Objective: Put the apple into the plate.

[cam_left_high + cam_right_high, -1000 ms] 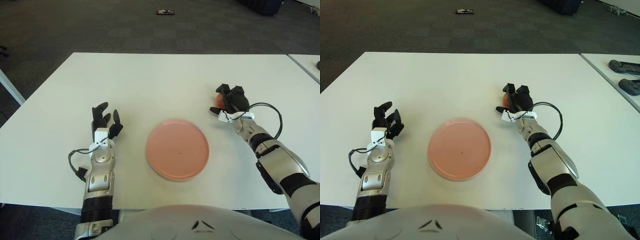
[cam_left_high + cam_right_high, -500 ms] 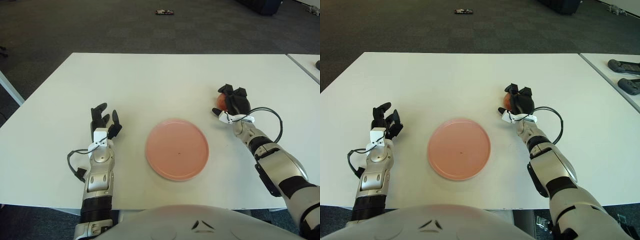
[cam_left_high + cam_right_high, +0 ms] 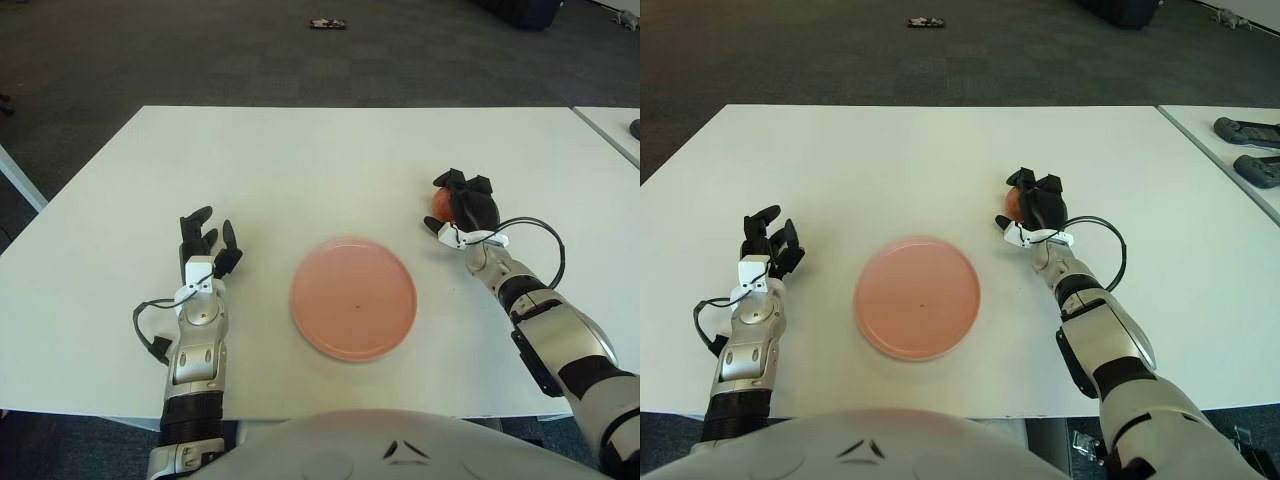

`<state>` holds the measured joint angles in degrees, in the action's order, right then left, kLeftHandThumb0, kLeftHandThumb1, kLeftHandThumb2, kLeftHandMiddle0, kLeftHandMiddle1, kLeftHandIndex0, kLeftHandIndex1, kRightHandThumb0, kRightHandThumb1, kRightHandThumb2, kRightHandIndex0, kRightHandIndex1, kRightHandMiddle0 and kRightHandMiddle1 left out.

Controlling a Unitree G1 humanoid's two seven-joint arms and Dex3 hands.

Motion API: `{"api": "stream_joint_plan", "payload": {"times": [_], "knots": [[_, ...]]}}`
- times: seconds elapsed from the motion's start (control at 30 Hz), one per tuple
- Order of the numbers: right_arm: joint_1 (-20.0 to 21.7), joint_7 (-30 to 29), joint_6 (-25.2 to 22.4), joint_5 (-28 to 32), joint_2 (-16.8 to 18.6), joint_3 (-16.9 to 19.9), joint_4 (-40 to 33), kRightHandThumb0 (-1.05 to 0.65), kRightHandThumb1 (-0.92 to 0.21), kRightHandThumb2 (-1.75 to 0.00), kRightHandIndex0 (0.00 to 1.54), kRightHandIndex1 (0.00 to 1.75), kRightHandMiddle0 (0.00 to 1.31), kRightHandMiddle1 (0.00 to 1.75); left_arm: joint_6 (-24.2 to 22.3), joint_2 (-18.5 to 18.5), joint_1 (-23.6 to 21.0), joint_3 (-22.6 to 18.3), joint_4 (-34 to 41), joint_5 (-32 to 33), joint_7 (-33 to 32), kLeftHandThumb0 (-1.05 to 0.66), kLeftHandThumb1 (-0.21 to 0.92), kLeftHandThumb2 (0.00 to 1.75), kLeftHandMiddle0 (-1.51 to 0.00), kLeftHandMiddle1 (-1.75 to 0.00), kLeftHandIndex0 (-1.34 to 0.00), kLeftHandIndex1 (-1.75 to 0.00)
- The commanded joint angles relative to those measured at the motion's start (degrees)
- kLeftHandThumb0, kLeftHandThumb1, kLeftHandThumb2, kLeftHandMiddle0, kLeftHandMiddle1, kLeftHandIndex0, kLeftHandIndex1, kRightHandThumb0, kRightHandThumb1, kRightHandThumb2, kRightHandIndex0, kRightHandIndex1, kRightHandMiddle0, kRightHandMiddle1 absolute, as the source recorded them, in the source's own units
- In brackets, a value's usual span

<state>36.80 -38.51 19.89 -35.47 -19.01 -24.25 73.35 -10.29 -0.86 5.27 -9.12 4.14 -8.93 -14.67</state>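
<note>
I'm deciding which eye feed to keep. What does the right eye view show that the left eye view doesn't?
Only the right eye view: two dark controller-like objects on the neighbouring table. Only the left eye view: a white table edge at far left. Both: the right hand over the apple, the empty pink plate, and the left hand left of it.
</note>
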Motion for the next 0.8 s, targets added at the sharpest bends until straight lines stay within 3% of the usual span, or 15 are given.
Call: {"api": "stream_joint_plan", "payload": {"times": [0.0, 0.77], "knots": [[-4.83, 4.25, -0.78, -0.58, 1.19, -1.24, 2.46, -0.47, -0.31, -1.32, 1.22, 1.75, 0.61, 1.75, -0.21, 0.74, -0.06, -0.63, 0.19, 0.43, 0.17, -0.72, 0.92, 0.78, -0.33, -0.43, 0.0, -0.98], [-4.67, 3.5, 2.06, 0.57, 1.42, -0.22, 1.52, -0.48, -0.27, -1.38, 1.23, 1.75, 0.64, 1.75, 1.12, 1.49, -0.34, -1.62, -1.19, 2.09, 0.27, -0.7, 0.92, 0.76, -0.34, -0.41, 0.0, -1.0]]}}
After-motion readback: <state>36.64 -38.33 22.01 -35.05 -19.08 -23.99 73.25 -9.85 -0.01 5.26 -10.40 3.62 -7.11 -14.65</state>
